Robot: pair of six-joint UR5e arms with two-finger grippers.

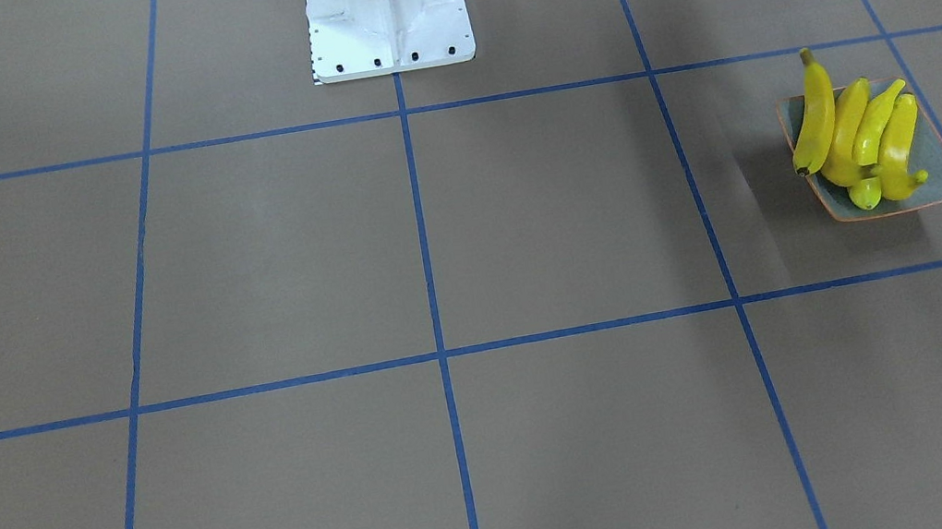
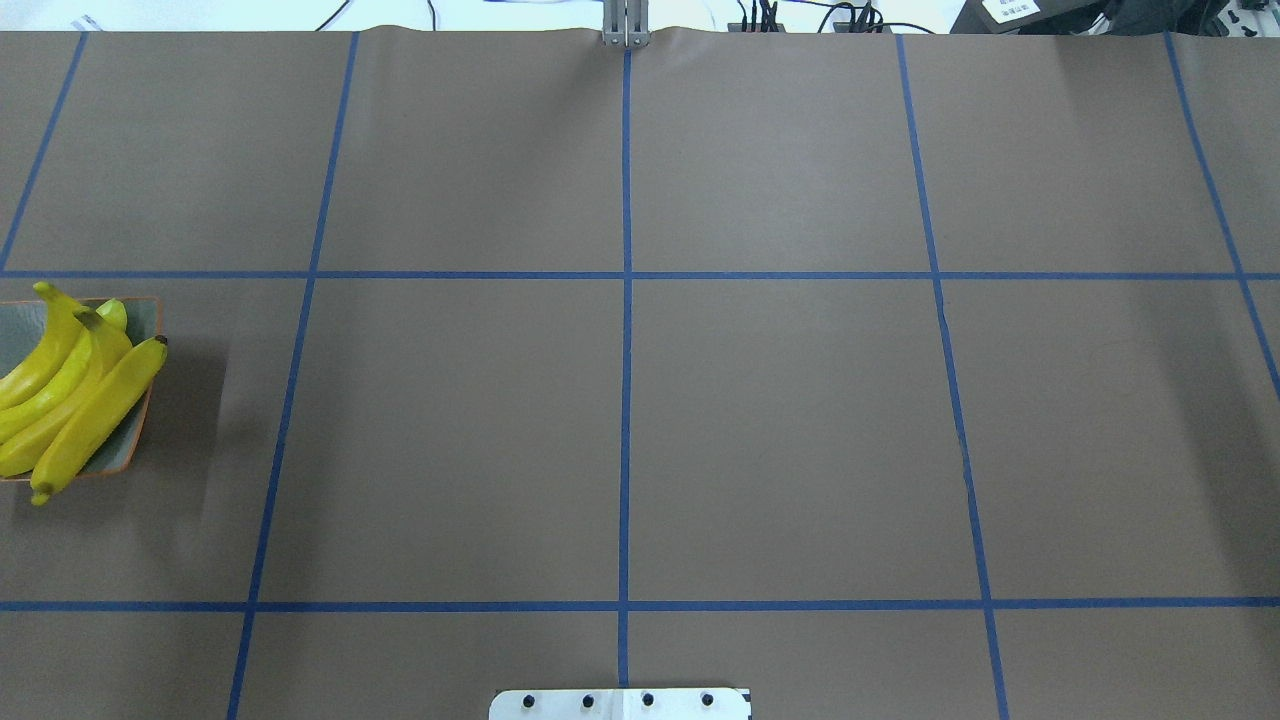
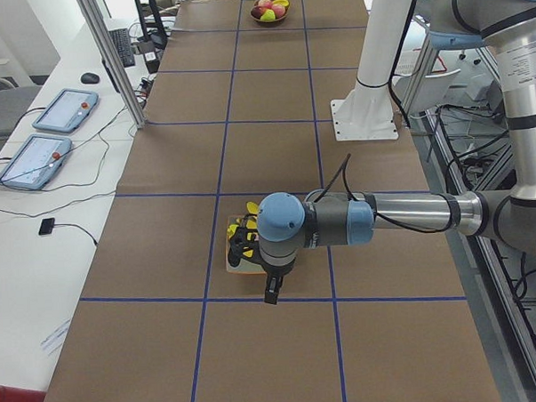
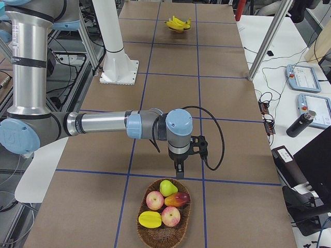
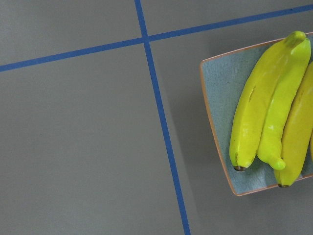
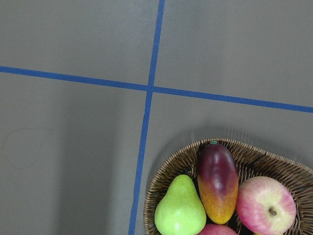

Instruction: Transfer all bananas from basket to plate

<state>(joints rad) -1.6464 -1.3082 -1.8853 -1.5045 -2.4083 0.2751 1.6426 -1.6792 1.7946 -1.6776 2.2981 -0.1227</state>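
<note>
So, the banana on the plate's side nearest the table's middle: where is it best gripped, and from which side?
Probably at the end of that banana which overhangs the rim of the plate toward the robot. There both flanks look free, while its middle lies against the neighbouring banana. Come straight from above, with the jaws across its width.

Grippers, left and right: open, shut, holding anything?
Left gripper: cannot be told, side view only.
Right gripper: cannot be told, side view only.
</note>
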